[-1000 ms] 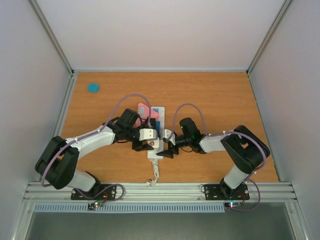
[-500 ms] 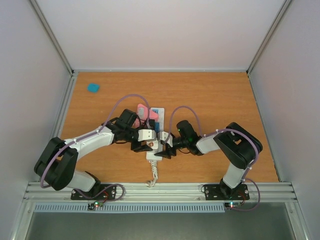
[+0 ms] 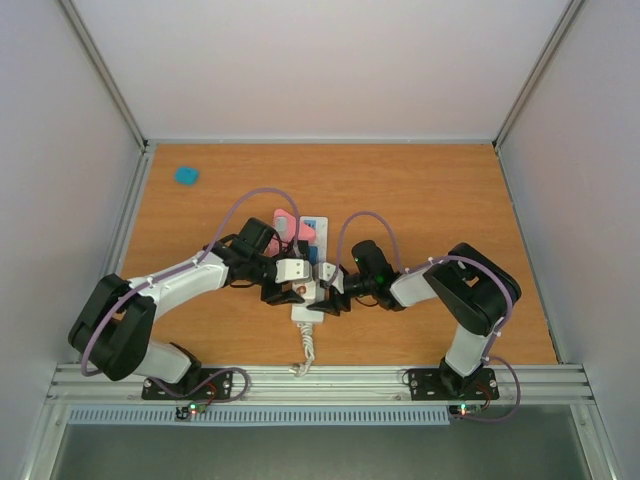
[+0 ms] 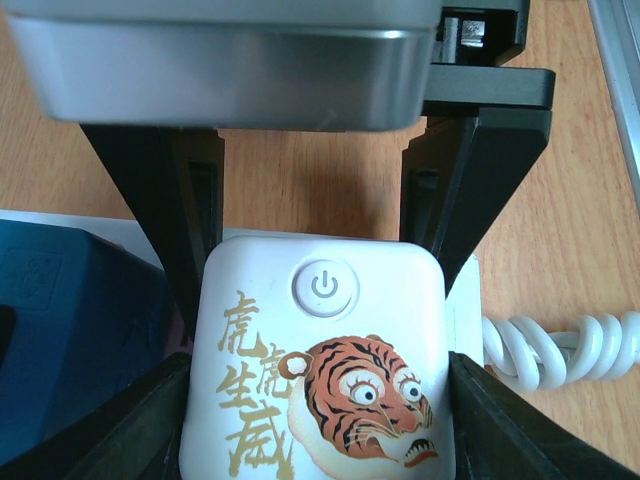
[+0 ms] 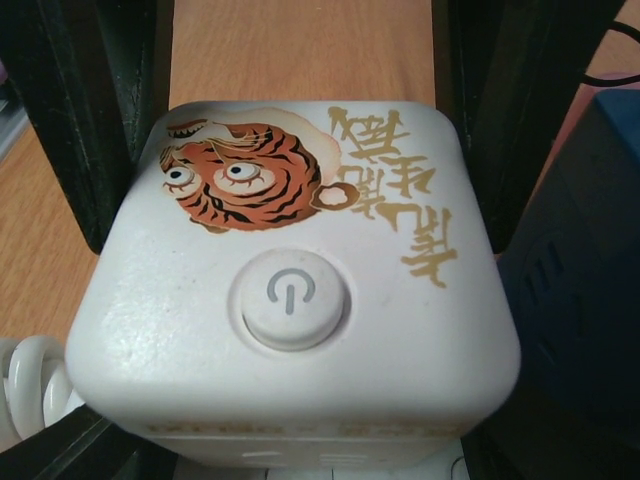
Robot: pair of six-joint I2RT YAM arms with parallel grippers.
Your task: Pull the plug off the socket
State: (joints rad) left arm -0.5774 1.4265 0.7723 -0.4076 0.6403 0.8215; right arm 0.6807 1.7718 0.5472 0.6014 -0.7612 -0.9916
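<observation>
A white power strip [image 3: 305, 311] lies at the middle of the wooden table [image 3: 430, 200], between my two arms. Its long axis runs from the near edge towards the far wall, leaning slightly right. The coiled white cord [image 4: 560, 350] leaves the near end, towards the arm bases, and the outlet faces point straight up.

At the cord end sits a rounded white block [image 5: 290, 270] with a printed tiger, gold characters and a round power button. I cannot tell whether it is the strip's own switch housing or a cube plugged into it. A dark blue plug [image 5: 580, 280] stands just beside it, farther along the strip, and a pink plug [image 3: 288, 220] sits beyond that.

My left gripper [image 3: 288, 293] comes in from the left at about half width. Its fingers [image 4: 120, 430] press against the tiger block's two sides, holding it. My right gripper [image 3: 328, 298] faces it from the other side, and its fingers [image 4: 455, 190] straddle the same block. I cannot tell whether they touch it.

I judge everything here to be hard, light, glossy plastic: stiff, not fragile, but slippery at the rounded corners. The strip looks light enough to lift with a plug, so one gripper should pin it down. The other should take the plug low on its flat sides and pull straight up.
</observation>
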